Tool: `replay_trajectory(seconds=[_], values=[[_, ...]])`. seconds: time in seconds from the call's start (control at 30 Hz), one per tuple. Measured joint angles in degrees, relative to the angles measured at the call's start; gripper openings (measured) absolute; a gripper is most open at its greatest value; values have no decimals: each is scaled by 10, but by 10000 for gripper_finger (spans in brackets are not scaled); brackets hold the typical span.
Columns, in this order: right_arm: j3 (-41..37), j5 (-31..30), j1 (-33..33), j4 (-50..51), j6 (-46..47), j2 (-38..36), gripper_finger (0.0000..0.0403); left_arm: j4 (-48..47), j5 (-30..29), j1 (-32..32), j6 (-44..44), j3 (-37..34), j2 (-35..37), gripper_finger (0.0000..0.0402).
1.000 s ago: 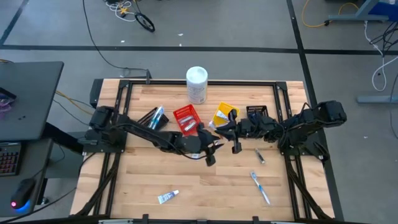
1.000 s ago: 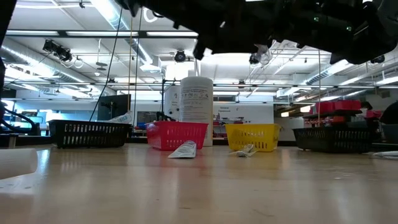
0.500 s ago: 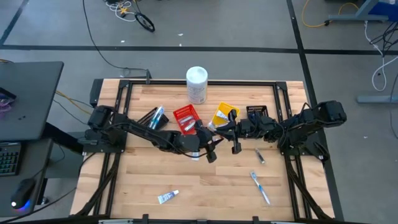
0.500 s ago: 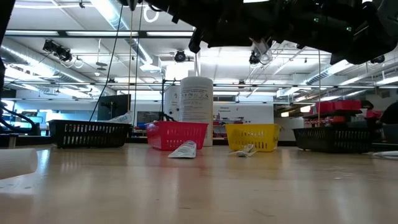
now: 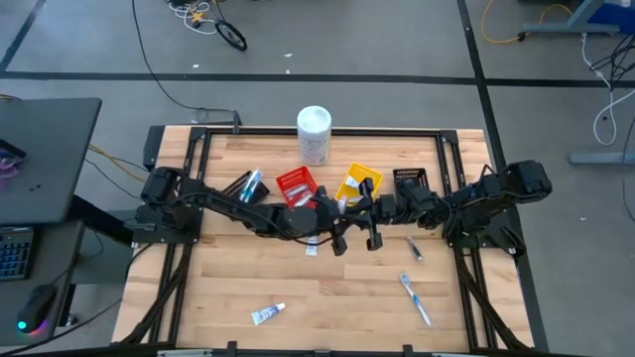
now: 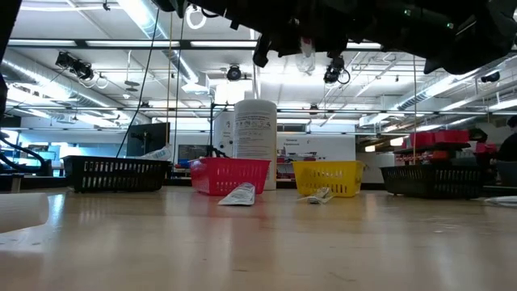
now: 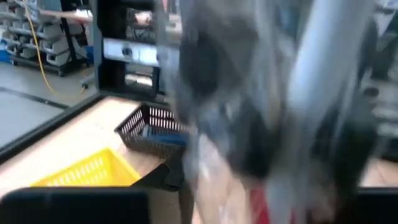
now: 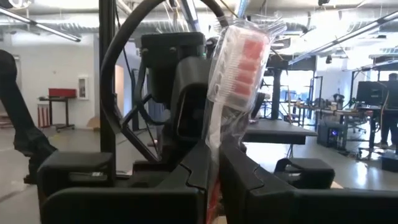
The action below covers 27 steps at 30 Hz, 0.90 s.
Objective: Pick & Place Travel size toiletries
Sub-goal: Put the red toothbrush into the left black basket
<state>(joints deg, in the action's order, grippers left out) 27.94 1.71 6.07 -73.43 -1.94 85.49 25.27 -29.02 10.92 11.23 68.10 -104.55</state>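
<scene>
Right hand (image 8: 211, 180) above desk (image 5: 238, 288) middle, clamped on wrapped red toothbrush (image 8: 239, 62). Left hand (image 5: 332, 238) just beside it, facing it; width impossible to tell. Toothpaste tube (image 5: 267, 314) near front edge.

Wooden table (image 5: 218, 273) with bins (image 5: 296, 186), canister (image 5: 314, 134), scattered toiletries (image 5: 267, 314).

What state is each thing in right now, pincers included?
Right pincer: shut on red toothbrush, off the table.
Left pincer: in the air, close beside the right one.
White canister: upright.
Toothpaste tube: lying on table.
Blue toothbrush: lying on table.
</scene>
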Motion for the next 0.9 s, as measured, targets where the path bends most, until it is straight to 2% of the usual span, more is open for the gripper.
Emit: replay_trajectory(seconds=[0.3,0.43,0.53,0.67,0.9], values=[[0,-22,0,14,-6,0,24,-42,2,3,22,0,0,9],[0,-27,-1,40,-21,0,31,-58,-15,7,22,-1,0,12],[0,-29,-1,65,-20,0,50,-75,-42,10,27,0,0,13],[0,-33,-4,87,-20,0,73,-112,-47,10,49,0,0,5],[0,-93,-8,133,-20,0,80,-184,-50,9,95,0,0,5]])
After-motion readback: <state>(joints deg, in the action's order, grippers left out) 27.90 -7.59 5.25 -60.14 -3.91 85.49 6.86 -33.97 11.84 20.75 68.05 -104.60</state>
